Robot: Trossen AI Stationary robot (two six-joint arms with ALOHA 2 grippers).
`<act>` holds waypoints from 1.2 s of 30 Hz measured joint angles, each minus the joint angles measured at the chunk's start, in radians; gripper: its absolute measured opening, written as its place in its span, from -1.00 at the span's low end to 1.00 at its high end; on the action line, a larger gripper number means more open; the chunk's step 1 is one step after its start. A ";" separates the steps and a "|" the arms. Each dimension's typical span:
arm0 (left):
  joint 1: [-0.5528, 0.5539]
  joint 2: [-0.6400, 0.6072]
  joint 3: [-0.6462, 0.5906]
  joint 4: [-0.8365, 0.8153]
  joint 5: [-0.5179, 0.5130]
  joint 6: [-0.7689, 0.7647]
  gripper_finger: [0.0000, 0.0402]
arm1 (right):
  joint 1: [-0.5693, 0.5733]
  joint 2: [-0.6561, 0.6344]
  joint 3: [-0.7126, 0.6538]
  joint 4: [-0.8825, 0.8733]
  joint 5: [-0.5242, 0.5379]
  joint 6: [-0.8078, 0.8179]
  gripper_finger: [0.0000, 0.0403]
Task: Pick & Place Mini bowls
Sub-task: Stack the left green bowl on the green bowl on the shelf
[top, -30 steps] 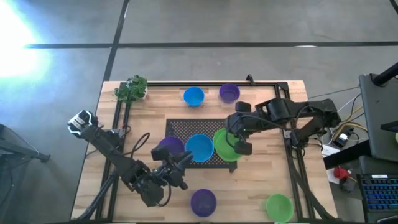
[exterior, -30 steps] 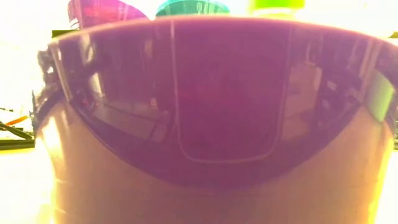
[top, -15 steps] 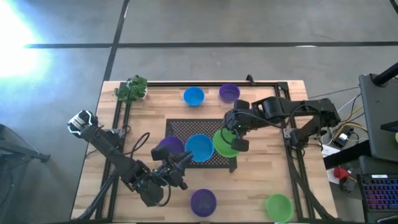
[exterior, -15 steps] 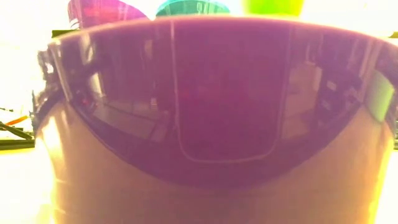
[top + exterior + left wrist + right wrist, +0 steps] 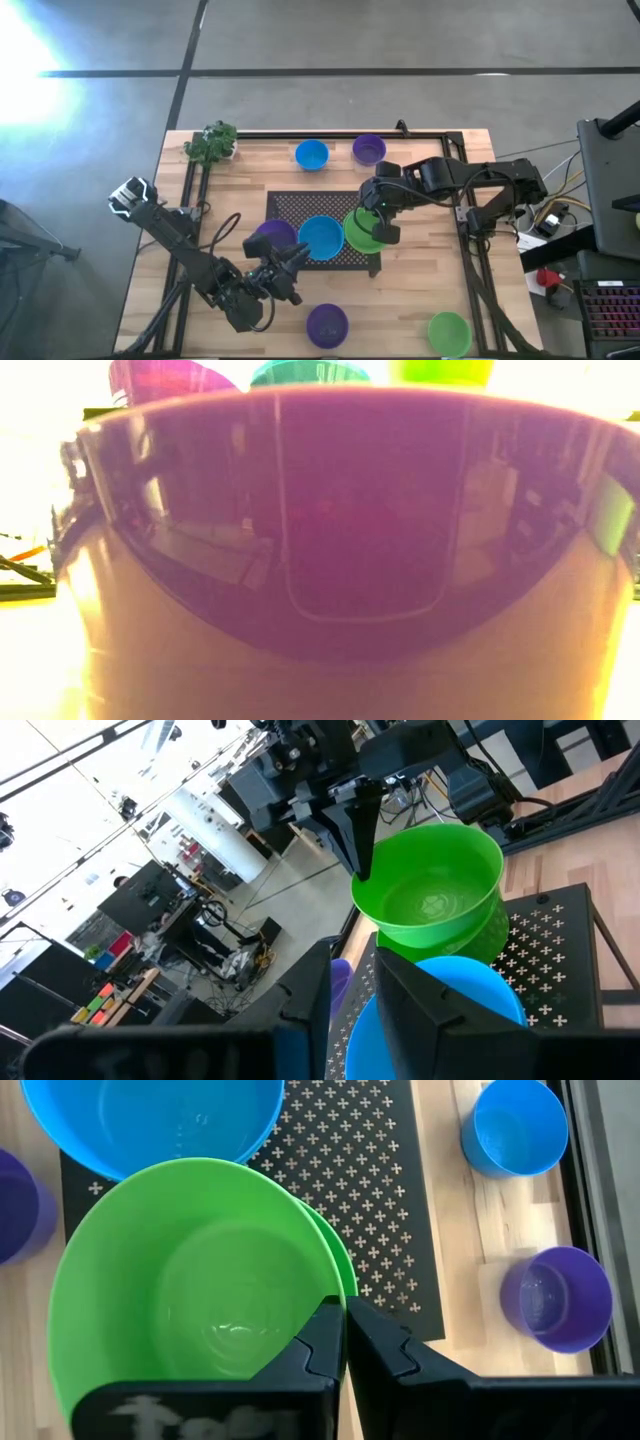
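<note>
We see the right gripper [image 5: 377,228] clenched on the rim of a glossy lime-green plastic mini bowl [image 5: 362,231], holding it above the right edge of the black square mesh mat [image 5: 290,205] at the middle of the wooden desk [image 5: 430,290]. In the right wrist view its two dark fingers [image 5: 325,1345] pinch that rim, and a second green rim shows just beneath the held bowl. Touching it on the mat lies a bright blue mini bowl [image 5: 321,237], with a purple mini bowl [image 5: 271,235] at the mat's left edge. The left gripper [image 5: 297,256] hangs released beside that purple bowl, holding nothing. Near the far edge stand another blue bowl [image 5: 311,154] and another purple bowl [image 5: 368,149]. At the near edge sit a purple bowl [image 5: 327,324] and a green bowl [image 5: 449,332]. A small green leafy plant [image 5: 211,142] stands at the far left corner.
</note>
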 joint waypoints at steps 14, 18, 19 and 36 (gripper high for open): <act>0.000 0.000 0.000 0.000 0.000 -0.002 -0.59 | 0.000 0.000 0.000 0.000 0.004 0.003 -0.89; 0.000 0.000 0.000 0.000 0.000 -0.002 -0.59 | 0.000 0.000 0.000 0.000 0.027 0.003 -0.74; 0.000 0.000 0.000 0.000 0.000 -0.002 -0.59 | 0.000 0.000 0.000 0.000 0.038 0.003 -0.70; 0.001 0.000 0.000 0.000 0.001 -0.002 -0.59 | 0.000 0.000 0.000 0.001 0.056 -0.027 -0.44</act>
